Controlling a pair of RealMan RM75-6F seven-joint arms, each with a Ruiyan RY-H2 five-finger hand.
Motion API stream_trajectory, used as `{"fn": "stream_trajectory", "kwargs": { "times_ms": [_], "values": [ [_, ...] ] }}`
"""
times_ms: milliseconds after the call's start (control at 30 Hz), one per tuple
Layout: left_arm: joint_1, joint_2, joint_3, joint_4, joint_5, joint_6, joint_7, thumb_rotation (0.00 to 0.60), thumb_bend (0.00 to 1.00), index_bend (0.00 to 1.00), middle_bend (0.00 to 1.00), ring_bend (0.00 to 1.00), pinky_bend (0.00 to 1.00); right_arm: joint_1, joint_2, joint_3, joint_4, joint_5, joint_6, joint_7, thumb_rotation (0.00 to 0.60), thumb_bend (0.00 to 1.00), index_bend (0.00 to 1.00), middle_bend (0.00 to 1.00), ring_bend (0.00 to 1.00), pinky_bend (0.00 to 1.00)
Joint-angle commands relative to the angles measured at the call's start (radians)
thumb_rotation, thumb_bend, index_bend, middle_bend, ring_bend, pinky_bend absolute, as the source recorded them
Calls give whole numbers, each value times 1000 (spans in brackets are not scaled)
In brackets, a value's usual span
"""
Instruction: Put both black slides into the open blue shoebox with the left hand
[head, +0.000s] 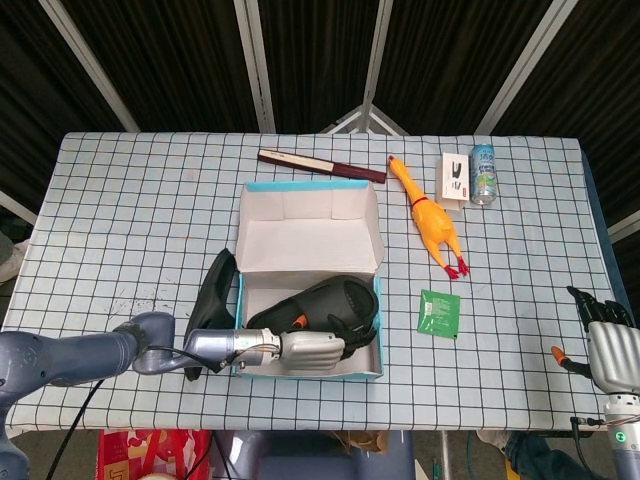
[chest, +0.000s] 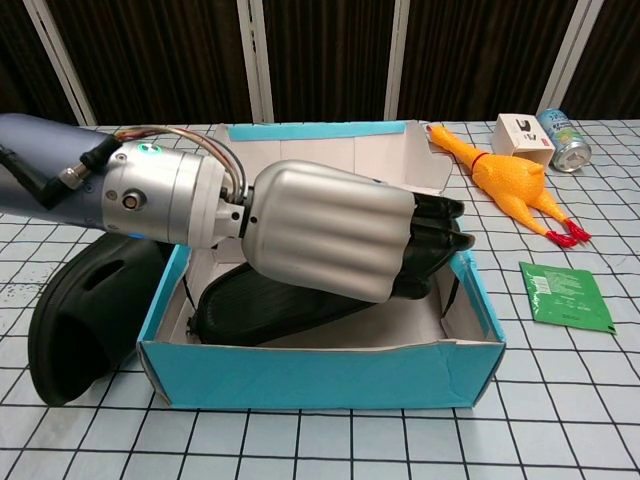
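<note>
The open blue shoebox (head: 376, 372) (chest: 320, 374) stands in the middle of the table, its lid raised at the far side. One black slide (head: 325, 300) (chest: 262, 310) lies inside it, tilted, and my left hand (head: 312, 350) (chest: 330, 243) grips it from above with the fingers curled over its upper. The other black slide (head: 212, 292) (chest: 85, 315) lies on the table against the box's left wall. My right hand (head: 606, 345) hangs over the table's near right corner, fingers apart, holding nothing.
A yellow rubber chicken (head: 428, 218) (chest: 505, 182), a white carton (head: 455, 179) and a can (head: 483, 173) lie right of the box's far end. A green packet (head: 439, 313) (chest: 567, 295) sits near its right side. A dark red flat case (head: 321, 165) lies behind the lid.
</note>
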Motion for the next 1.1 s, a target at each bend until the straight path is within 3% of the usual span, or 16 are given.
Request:
{"fn": "stream_trajectory", "kwargs": {
  "times_ms": [33,333,567,733,800,900,1100],
  "values": [
    [11,6,5,-16,-10,3,-21,600,143,246,481,105,159,0,0,0,0,-1,0,1,600,226,132,191,243,148],
    [46,77,-6,-151,-87,11,-142,598,87,245,481,106,159,1,1,0,0,-2,0,1,600,226,132,191,242,148],
    [81,171,-38,-273,-163,1,-158,435,9,242,463,106,158,-1,1,-1,-3,-7,4,2,600,225,132,192,243,148],
    [99,203,-60,-317,-206,-16,-147,411,15,235,452,110,159,1,1,-3,-7,-5,-1,-6,600,226,132,191,243,148],
    [115,192,-74,-323,-240,-9,-159,441,51,237,455,125,164,2,1,-3,-9,-4,-3,-9,600,226,132,191,242,148],
    [175,135,-109,-328,-334,51,-189,591,83,253,466,150,172,1,2,-3,-9,0,-6,-8,600,226,132,191,243,148],
    [247,33,-168,-343,-534,90,-251,600,88,306,488,202,196,1,4,-1,-10,6,-7,-8,600,225,132,191,242,148]
  ]
}}
